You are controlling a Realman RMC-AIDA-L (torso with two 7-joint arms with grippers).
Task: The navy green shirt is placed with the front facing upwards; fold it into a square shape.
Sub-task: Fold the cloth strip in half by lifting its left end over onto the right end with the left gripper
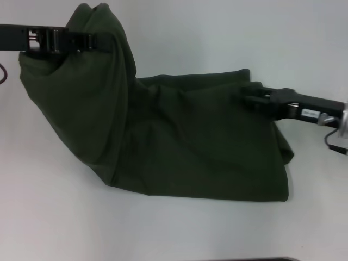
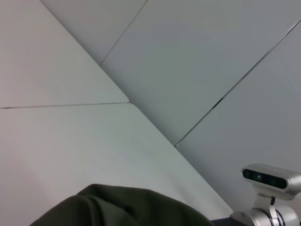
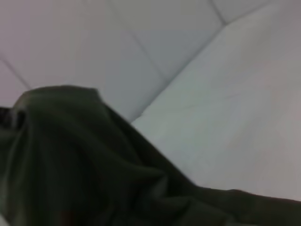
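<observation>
Left pincer (image 1: 95, 42) is clamped on the raised edge of the dark olive-green cotton shirt (image 1: 185, 141); right pincer (image 1: 251, 97) reaches for the lower far edge (cloth sags between), its long axis across the white table (image 1: 49, 217).

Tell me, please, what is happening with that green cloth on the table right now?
The robot is folding the navy green shirt on the white table. The left gripper has one side of the shirt pinched and lifted high, so the cloth hangs in a drape. The right gripper reaches for the shirt's far edge on the other side, lower down. The rest lies bunched on the table, not yet square.
</observation>
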